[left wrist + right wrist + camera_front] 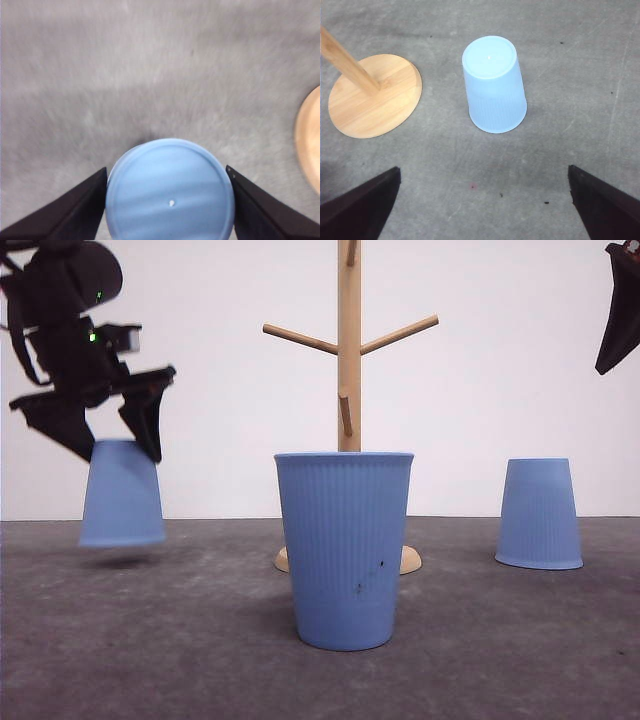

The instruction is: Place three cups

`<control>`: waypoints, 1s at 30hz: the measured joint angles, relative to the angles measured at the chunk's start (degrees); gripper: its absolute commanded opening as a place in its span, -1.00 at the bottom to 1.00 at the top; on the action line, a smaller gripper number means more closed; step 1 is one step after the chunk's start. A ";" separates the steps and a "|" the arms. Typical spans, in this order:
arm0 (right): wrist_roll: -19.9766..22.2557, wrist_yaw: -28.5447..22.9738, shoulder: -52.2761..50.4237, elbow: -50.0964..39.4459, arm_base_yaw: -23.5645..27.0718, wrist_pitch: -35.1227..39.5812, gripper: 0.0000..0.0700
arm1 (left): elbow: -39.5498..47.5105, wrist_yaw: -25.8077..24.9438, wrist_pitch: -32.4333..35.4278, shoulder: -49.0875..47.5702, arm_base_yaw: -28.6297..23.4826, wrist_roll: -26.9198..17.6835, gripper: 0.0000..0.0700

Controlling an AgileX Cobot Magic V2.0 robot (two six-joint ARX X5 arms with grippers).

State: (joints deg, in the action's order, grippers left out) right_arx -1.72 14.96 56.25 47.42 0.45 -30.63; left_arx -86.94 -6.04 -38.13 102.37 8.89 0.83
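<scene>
The wooden cup tree [349,390] stands at the middle of the grey table [500,640], and everything else is placed from it.

Left of the tree, the left gripper [105,435] clamps an upside-down cup [122,495] by its flat bottom end, one finger on each side. The cup hangs just above the table, with a shadow under its rim. In the left wrist view, the cup's round bottom [170,192] sits squarely between the two dark fingers [75,210], which touch it on both sides.

In front of the tree, the nearest cup [344,545] stands upright, mouth up, hiding part of the tree's round base [372,97].

Right of the tree, a third cup [539,512] rests upside down on the table. The right gripper [482,200] hangs above and apart from it [494,82], jaws spread wide with nothing between them.
</scene>
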 measured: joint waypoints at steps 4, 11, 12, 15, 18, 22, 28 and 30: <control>0.00 0.00 0.00 0.00 0.00 0.00 1.00 | -6.33 -1.82 -5.55 0.00 -0.02 -1.07 0.19; 0.00 -0.02 0.00 0.00 0.00 0.00 1.00 | -18.06 -12.66 -12.07 0.00 -1.35 -2.13 0.18; 0.00 0.00 0.00 0.00 0.00 0.00 1.00 | -19.67 -14.32 -12.81 0.00 -1.84 -2.20 0.15; 0.02 0.00 0.00 0.00 0.00 0.00 1.00 | -25.07 -20.23 -15.08 0.00 -3.79 -2.29 0.10; 0.02 0.00 0.00 0.00 0.00 0.00 1.00 | -30.20 -28.05 -15.33 0.00 -5.84 -1.22 0.10; 0.04 0.00 0.00 0.00 0.00 0.00 1.00 | -34.68 -39.20 -13.89 0.00 -7.05 1.82 0.10; 0.04 0.00 0.00 0.00 0.00 0.00 1.00 | -35.42 -44.81 -13.29 0.20 -6.51 4.71 0.11; 0.04 0.00 0.00 0.00 0.00 0.00 1.00 | -35.42 -44.75 -13.26 0.65 -5.80 4.82 0.11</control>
State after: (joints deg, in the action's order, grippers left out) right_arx -1.67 14.96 56.25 47.42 0.45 -30.63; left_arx -122.37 -50.79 -51.39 103.02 3.08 5.65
